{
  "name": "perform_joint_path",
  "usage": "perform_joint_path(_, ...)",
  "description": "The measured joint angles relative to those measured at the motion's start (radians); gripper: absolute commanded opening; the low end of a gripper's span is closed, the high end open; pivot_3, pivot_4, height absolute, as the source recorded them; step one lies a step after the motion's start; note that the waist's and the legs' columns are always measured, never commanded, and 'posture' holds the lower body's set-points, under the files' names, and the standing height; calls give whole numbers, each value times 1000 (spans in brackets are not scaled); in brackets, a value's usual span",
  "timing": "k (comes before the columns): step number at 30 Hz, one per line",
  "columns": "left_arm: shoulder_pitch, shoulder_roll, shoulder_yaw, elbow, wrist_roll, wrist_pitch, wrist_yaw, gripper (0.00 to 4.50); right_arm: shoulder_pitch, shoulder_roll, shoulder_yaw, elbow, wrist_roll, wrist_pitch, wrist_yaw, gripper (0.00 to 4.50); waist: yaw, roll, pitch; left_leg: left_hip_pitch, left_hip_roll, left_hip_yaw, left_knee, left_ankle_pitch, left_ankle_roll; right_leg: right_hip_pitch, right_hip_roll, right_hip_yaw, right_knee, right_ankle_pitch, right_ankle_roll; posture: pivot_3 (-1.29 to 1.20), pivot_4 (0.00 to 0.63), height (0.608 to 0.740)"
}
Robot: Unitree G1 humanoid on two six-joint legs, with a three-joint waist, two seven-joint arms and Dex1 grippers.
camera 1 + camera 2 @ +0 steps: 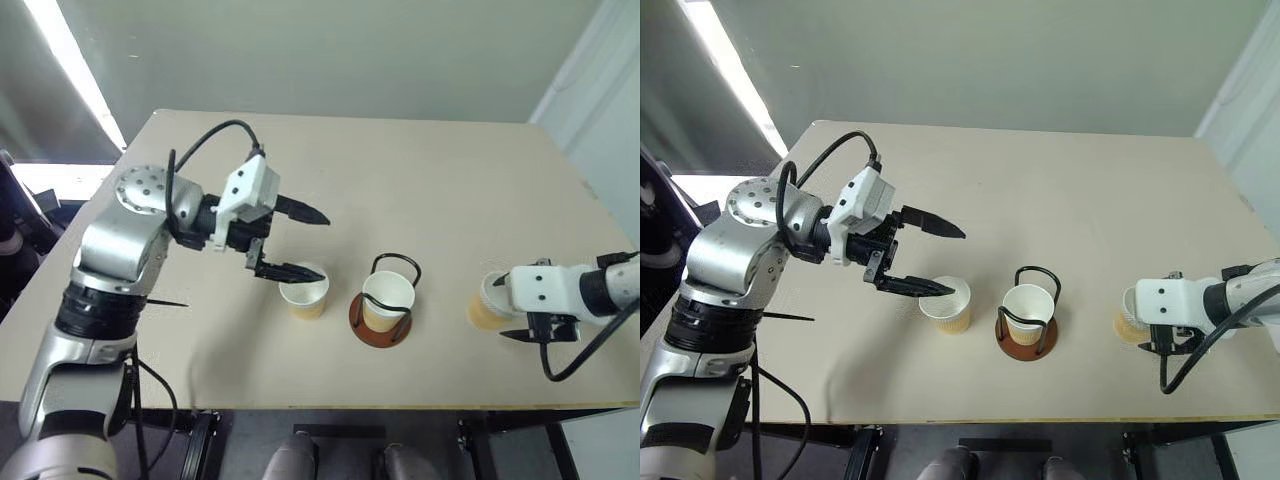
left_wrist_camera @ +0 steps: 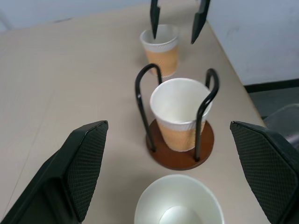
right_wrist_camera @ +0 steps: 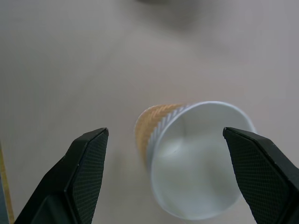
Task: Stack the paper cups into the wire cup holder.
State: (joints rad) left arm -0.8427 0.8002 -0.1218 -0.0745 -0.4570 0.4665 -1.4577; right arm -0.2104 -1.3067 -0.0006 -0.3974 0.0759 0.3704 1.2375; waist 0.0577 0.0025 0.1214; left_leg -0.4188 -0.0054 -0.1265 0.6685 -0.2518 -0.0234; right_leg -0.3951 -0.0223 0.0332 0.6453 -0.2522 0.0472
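Lower centre of the frame, one paper cup [image 1: 386,298] already sat in the wire cup holder [image 1: 381,320]. Your left end effector [image 1: 297,243] and right end effector [image 3: 168,177] gaped wide, each at a loose cup. Thin, crushable walls: grip gently below the rim.

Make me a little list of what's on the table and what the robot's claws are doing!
table: beige top
wire cup holder: black wire on a round brown base, near the middle front of the table
cup in holder: one paper cup, upright, inside the wire loops
cup on the left: paper cup standing on the table beside the holder
cup on the right: paper cup standing near the right edge
left claw: open, above the left cup, holding nothing
right claw: open, fingers on either side of the right cup, not closed on it
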Motion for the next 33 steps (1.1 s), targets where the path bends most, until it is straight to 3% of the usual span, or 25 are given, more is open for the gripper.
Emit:
perform_joint_path(2, 0, 1, 0, -10, -13, 1, -3, 4500, -3, 0, 16, 3, -3, -5, 2, 3994, 0, 0, 0, 0, 0, 0, 0, 0, 0, 0, 0, 0, 0, 0, 0, 0, 150, 740)
perform_joint_path(5, 0, 1, 1, -13, -27, 14, -2, 4500, -11, 7, 26, 12, -10, -11, 6, 3469, -1, 0, 0, 0, 0, 0, 0, 0, 0, 0, 0, 0, 0, 0, 0, 0, 150, 740)
perform_joint_path(14, -40, -23, 41, -35, -131, 99, 26, 4500, -22, 15, 67, 29, -25, -12, 18, 222, -1, 0, 0, 0, 0, 0, 0, 0, 0, 0, 0, 0, 0, 0, 0, 0, 150, 740)
perform_joint_path(15, -47, -22, 47, -38, -135, 103, 28, 4500, -23, 17, 71, 30, -29, -12, 18, 53, -2, 0, 0, 0, 0, 0, 0, 0, 0, 0, 0, 0, 0, 0, 0, 0, 150, 740)
perform_joint_path(27, -48, -2, 53, -37, -132, 105, 47, 4500, -35, 38, 82, 12, -13, 2, 38, 53, -5, 0, 0, 1, 1, 1, 1, 0, 0, 0, 0, 0, 1, 0, 0, 0, 150, 740)
perform_joint_path(33, -44, 15, 63, -29, -130, 103, 45, 4500, -243, 26, 15, -89, 117, 108, 83, 53, -11, 0, 0, 1, 1, 0, 1, 0, 0, 0, 0, 0, 0, 0, 0, 0, 150, 740)
